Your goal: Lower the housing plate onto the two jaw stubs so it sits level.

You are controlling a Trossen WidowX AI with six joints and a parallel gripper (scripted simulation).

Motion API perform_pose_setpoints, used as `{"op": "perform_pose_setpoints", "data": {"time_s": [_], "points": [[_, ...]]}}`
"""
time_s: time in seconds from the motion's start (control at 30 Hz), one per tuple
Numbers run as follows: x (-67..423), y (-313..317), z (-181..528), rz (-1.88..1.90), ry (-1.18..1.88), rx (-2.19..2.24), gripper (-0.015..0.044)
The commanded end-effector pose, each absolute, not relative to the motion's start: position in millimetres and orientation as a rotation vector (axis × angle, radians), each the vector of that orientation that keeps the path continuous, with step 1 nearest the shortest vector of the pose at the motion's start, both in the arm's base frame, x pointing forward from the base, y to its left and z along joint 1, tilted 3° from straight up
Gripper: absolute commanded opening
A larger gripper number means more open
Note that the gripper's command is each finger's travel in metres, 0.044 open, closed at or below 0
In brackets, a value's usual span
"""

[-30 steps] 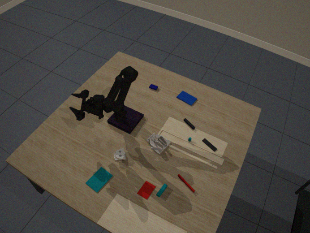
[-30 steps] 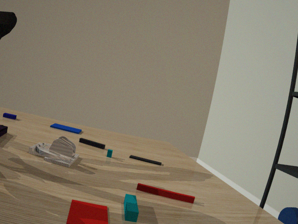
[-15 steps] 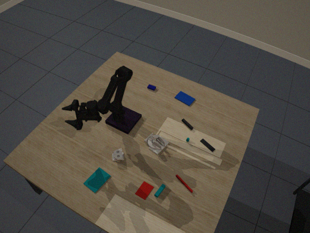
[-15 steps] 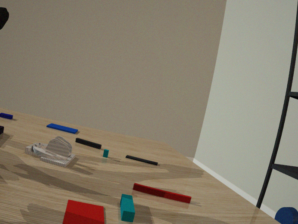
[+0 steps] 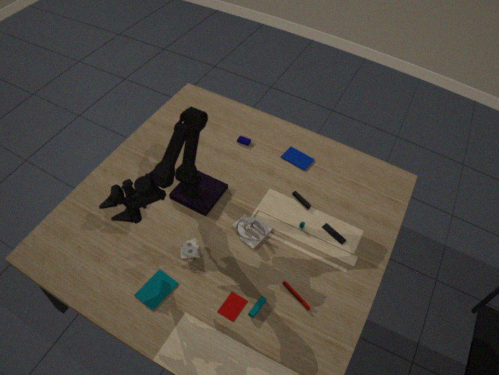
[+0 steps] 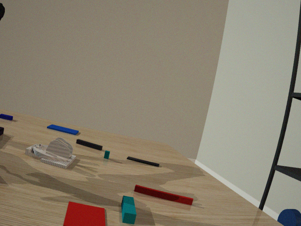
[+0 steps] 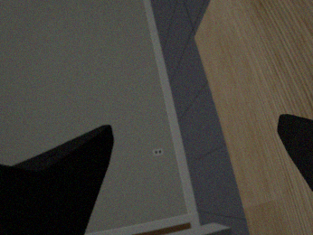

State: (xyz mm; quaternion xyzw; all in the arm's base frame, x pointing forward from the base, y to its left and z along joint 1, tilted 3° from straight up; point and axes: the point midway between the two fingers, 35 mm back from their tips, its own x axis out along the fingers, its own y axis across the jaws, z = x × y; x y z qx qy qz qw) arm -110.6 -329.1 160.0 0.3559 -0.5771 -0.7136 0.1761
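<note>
Wood-grained tabletop (image 5: 350,171) (image 6: 112,141) (image 7: 253,90) on a blue-grey tiled floor (image 5: 120,24) (image 7: 199,136), with shadows across it. Black gripper (image 5: 106,213) (image 7: 194,127) spread wide, with nothing between the fingers, raised over the table on the black jointed arm (image 5: 163,173) (image 6: 1,11). Beside it, a dark purple square base (image 5: 213,195) (image 6: 1,131) under the arm. Farther out, a small whitish plate with two round marks (image 5: 190,249), apparently the housing plate, apart from the pale ridged assembly with rounded upright parts (image 5: 252,229) (image 6: 51,153); not seated on it. Near the plate, a flat teal rectangle (image 5: 156,290). Past the assembly, two black bars (image 5: 301,200) (image 5: 334,234) (image 6: 89,144) (image 6: 142,161) with a small teal block (image 5: 302,225) (image 6: 106,154) between. To one side, a flat red rectangle (image 5: 232,306) (image 6: 85,214) just beside a teal bar (image 5: 257,306) (image 6: 128,211), and a slim red stick (image 5: 296,295) (image 6: 162,194) nearby. Toward the opposite side, a flat blue rectangle (image 5: 297,158) (image 6: 62,129) and a small navy block (image 5: 244,140) (image 6: 6,117). Nothing touching the plate or resting on it.
</note>
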Motion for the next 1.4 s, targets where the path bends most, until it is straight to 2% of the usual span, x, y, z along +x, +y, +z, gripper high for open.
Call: {"op": "perform_pose_setpoints", "data": {"time_s": [0.0, 0.67, 1.37], "points": [[-94.0, -339.6, 151.5, -2.048, -1.496, 1.096, 0.0440], [17.1, -355.2, 113.0, -2.056, -0.691, 1.495, 0.0440], [119.1, -292.9, 93.7, -1.933, 0.198, 1.786, 0.0440]]}}
